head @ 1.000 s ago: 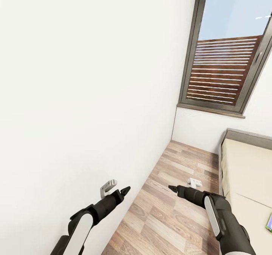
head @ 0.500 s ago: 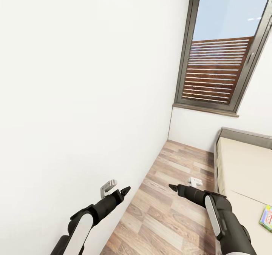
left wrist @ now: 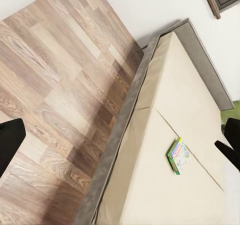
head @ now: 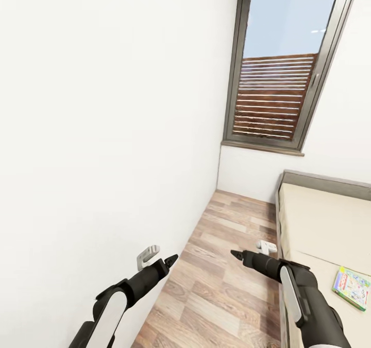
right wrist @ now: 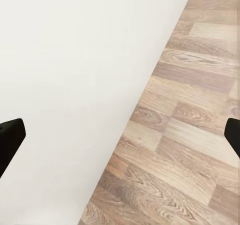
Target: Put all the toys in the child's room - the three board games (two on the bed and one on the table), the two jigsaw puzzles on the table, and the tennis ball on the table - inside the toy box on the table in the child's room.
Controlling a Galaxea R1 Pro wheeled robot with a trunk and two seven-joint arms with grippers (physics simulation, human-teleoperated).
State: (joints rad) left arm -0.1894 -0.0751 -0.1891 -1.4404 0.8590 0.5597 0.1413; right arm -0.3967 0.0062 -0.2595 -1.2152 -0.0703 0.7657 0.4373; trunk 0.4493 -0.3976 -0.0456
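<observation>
Left black gripper [head: 170,259] and right black gripper [head: 235,255] over wood-plank floor [head: 221,286], holding nothing, fingers spread wide in wrist views. Green-white-red cardboard board game box [head: 351,282] flat on beige bed [head: 319,229], right of right arm.

View swings right, board game [head: 351,282] appears

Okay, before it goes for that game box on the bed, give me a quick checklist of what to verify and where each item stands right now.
1. Board game in sight, lying flat on the bed: ok.
2. Left hand empty: ok.
3. Right hand empty: ok.
4. Either hand over the game: not ok, both hang above the wood floor.
5. Second game on the bed located: cannot tell.
6. Toy box and table located: cannot tell.
</observation>
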